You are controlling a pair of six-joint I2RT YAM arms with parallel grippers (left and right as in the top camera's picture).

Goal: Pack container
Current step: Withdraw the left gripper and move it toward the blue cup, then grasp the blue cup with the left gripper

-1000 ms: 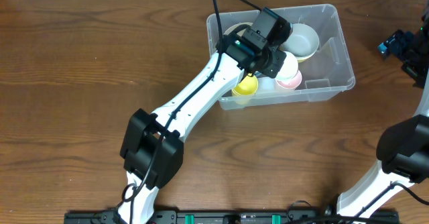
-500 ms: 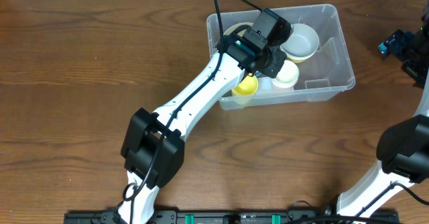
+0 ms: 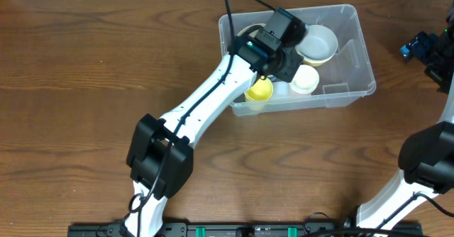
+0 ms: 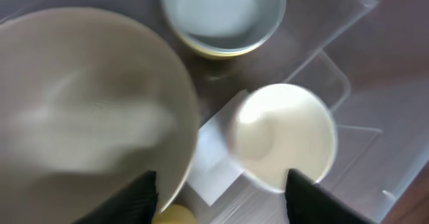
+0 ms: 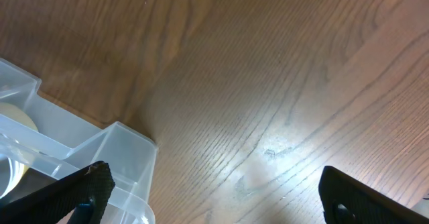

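Observation:
The container [image 3: 351, 88] is a clear plastic bin on the far side of the wooden table. It holds a white bowl with a yellowish rim [image 3: 319, 44], a cream cup [image 3: 305, 79], a yellow cup [image 3: 259, 89] and a larger pale bowl [image 4: 87, 110]. My left gripper [image 3: 292, 65] hangs above the bin. In the left wrist view the left gripper [image 4: 221, 200] is open, its fingers [image 4: 134, 197] apart with nothing between them, the cream cup [image 4: 285, 137] just beyond the right finger. My right gripper [image 5: 228, 190] stands open over bare wood beside the container's corner [image 5: 100, 157].
A white label [image 4: 214, 163] shows on the bin floor between the large bowl and the cream cup. The right gripper [image 3: 425, 49] sits at the far right edge of the table. The bin's right end [image 3: 347, 52] holds nothing.
The left gripper has opened and let go of the cream cup, which dropped a little and now covers the pink cup seen earlier. The right arm has not moved.

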